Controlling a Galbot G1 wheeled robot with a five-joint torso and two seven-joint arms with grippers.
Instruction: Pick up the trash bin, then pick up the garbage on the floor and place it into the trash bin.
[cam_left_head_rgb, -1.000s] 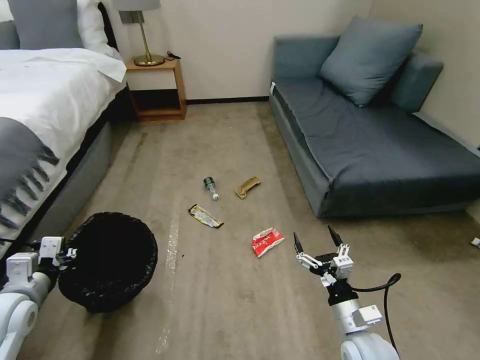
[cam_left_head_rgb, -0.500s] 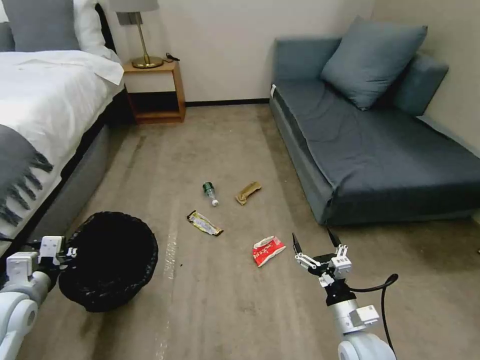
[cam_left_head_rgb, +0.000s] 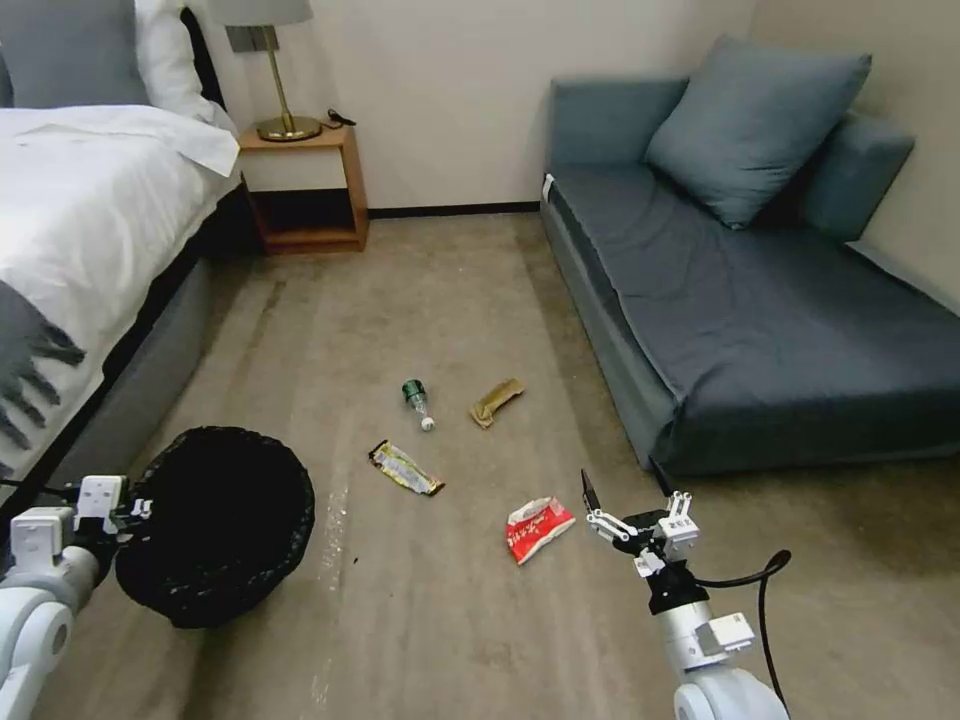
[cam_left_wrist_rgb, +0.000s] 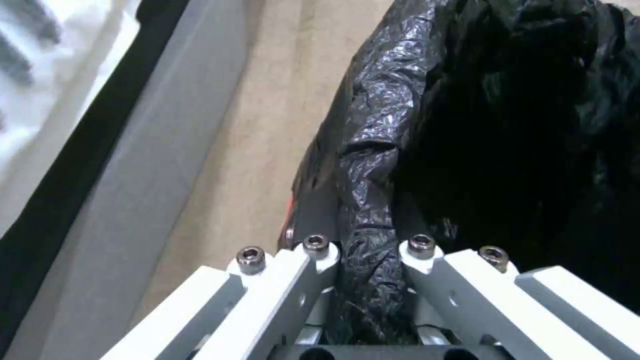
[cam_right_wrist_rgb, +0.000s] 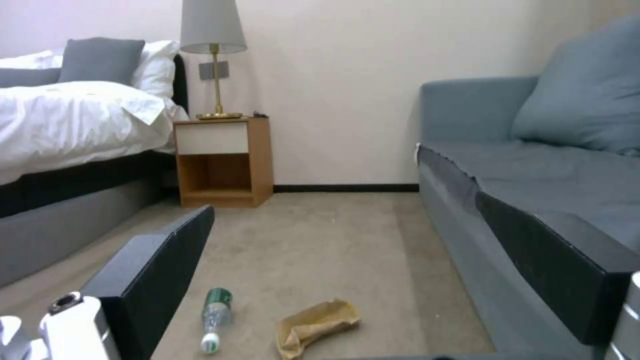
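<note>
The trash bin (cam_left_head_rgb: 215, 520), lined with a crinkled black bag, hangs at lower left off the carpet. My left gripper (cam_left_head_rgb: 125, 508) is shut on its rim (cam_left_wrist_rgb: 367, 210). Garbage lies on the carpet: a red-and-white wrapper (cam_left_head_rgb: 538, 527), a yellow-and-black wrapper (cam_left_head_rgb: 405, 467), a brown paper wrapper (cam_left_head_rgb: 496, 400) (cam_right_wrist_rgb: 317, 325) and a small clear bottle (cam_left_head_rgb: 418, 400) (cam_right_wrist_rgb: 215, 320). Just right of the red-and-white wrapper, my right gripper (cam_left_head_rgb: 625, 487) hovers open and well above the floor, its black fingers (cam_right_wrist_rgb: 153, 270) spread wide.
A bed (cam_left_head_rgb: 90, 230) runs along the left, a grey sofa (cam_left_head_rgb: 760, 300) along the right. A wooden nightstand (cam_left_head_rgb: 305, 185) with a lamp stands against the far wall. Open carpet lies between bed and sofa.
The whole head view has shifted, so the camera moved forward; the garbage and sofa now sit lower in the picture. My right gripper stays open, now closer to the red-and-white wrapper. The left still holds the bin.
</note>
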